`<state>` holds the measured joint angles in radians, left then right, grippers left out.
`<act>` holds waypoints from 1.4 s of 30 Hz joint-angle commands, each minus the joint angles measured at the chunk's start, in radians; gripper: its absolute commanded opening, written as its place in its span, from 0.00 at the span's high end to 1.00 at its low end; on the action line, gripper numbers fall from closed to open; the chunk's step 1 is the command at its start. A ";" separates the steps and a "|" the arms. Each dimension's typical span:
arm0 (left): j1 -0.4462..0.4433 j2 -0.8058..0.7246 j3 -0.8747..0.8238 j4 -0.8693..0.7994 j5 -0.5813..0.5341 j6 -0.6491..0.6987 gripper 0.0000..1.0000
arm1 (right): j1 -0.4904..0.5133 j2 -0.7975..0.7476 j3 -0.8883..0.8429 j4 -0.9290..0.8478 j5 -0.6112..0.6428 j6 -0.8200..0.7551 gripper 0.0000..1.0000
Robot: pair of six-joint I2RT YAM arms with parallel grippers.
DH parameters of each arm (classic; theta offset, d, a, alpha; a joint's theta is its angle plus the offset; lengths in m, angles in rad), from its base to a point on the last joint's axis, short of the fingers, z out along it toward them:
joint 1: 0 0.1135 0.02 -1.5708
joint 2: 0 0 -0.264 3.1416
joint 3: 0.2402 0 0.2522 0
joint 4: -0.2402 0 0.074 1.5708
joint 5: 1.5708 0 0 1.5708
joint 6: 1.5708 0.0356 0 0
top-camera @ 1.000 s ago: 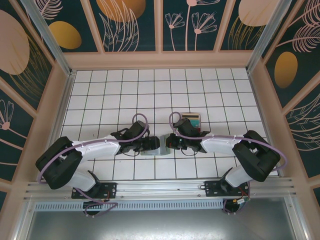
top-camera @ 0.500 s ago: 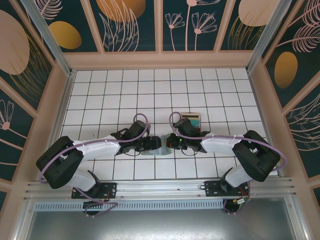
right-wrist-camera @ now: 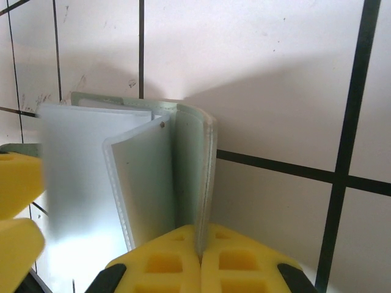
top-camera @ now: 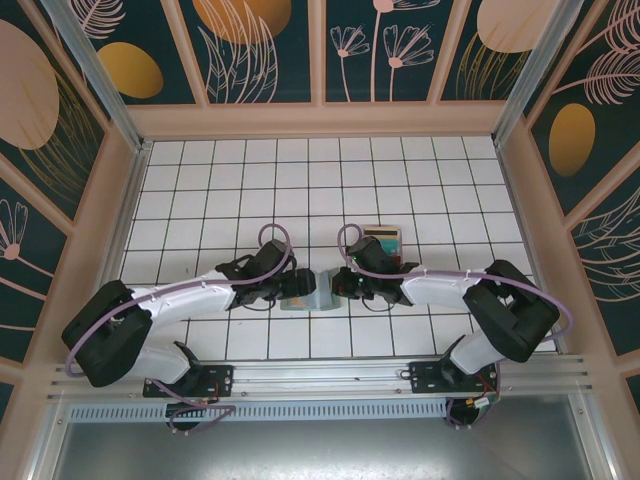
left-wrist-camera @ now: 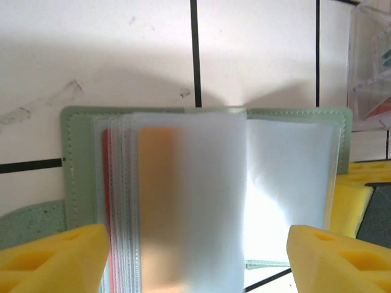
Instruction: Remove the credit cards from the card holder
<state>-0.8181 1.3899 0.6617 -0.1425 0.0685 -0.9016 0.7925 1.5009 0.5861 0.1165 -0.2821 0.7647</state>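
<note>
Stretching across the tiled table (top-camera: 230, 180) from its near edge, both arms meet at the card holder (top-camera: 305, 293), which stands open close to the middle of that edge. The right gripper (right-wrist-camera: 198, 253) is clamped tight on the holder's green cover. The left gripper (left-wrist-camera: 195, 262) gapes wide, pads either side of the frosted sleeves, gripping nothing. A red card (left-wrist-camera: 106, 183) and an orange card (left-wrist-camera: 157, 195) sit in the sleeves.

The card holder (left-wrist-camera: 78, 165) has a matt, stitched grey-green cover and frosted translucent plastic sleeves (left-wrist-camera: 195, 201).
</note>
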 commanded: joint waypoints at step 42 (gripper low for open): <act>-0.002 0.031 0.036 0.067 0.150 0.047 0.02 | -0.026 -0.021 0.026 -0.056 0.036 -0.025 0.78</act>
<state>-0.8181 1.4509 0.6662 -0.0330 0.2295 -0.8787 0.7860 1.5188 0.5880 0.1108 -0.2779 0.7605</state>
